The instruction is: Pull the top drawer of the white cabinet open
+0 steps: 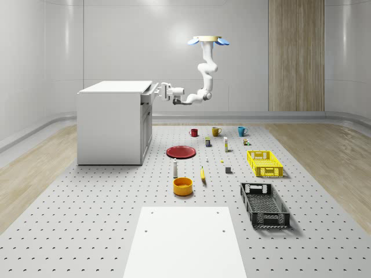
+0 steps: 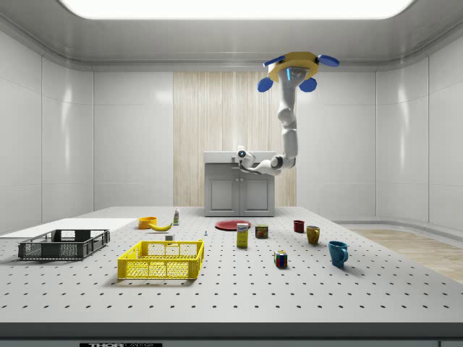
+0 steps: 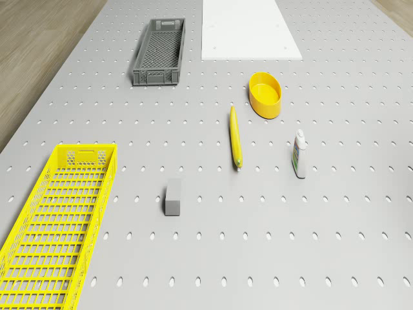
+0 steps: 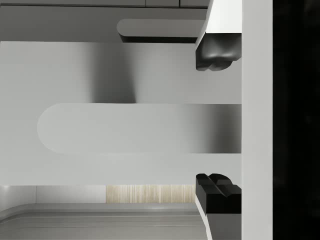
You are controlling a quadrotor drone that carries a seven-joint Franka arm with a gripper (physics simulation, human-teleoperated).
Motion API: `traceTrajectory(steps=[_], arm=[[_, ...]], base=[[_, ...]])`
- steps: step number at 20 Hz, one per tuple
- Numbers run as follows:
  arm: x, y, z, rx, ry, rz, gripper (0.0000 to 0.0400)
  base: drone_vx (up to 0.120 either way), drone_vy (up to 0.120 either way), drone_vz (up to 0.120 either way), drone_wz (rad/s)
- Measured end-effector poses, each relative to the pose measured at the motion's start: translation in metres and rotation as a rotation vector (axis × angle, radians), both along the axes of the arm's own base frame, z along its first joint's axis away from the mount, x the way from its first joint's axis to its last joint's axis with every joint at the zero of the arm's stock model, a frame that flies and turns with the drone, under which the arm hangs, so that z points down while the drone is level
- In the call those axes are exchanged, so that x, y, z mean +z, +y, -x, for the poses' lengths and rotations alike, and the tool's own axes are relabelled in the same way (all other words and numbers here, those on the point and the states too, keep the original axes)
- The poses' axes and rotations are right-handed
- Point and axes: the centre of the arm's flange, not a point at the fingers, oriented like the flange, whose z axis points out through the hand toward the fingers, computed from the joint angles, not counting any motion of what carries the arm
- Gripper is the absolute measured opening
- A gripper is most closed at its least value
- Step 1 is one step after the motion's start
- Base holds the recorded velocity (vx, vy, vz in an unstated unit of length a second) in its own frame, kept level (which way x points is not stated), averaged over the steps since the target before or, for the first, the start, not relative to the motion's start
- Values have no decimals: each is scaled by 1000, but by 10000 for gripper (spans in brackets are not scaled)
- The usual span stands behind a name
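Tool at the top drawer's handle, fingers spread

Your drone (image 1: pixel 208 40) hovers beside the white cabinet (image 1: pixel 113 124), arm reaching sideways so the tool (image 4: pixel 216 120) straddles the top drawer (image 1: pixel 146 96) handle (image 4: pixel 135 128) for a straight pull; contact between pads and handle is hard to make out.

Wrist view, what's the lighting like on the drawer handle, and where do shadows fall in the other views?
Wrist view: the drawer handle shades from bright to dark toward the gripper, with a dark band above it. Whole-scene view: the black crate casts a soft shadow. Side view: a ceiling light panel glares white.
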Motion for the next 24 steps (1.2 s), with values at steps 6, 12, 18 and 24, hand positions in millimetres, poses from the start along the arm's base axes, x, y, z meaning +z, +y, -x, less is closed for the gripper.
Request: traceTrajectory(steps=[6, 12, 18, 24], arm=[[0, 8, -1, -4, 0, 0, 157], [0, 2, 0, -2, -5, 0, 127], [0, -13, 1, 1, -5, 1, 126], [0, -30, 1, 3, -5, 2, 125]], base=[[0, 0, 0, 0], [0, 0, 0, 0], [0, 0, 0, 0], [0, 0, 0, 0]])
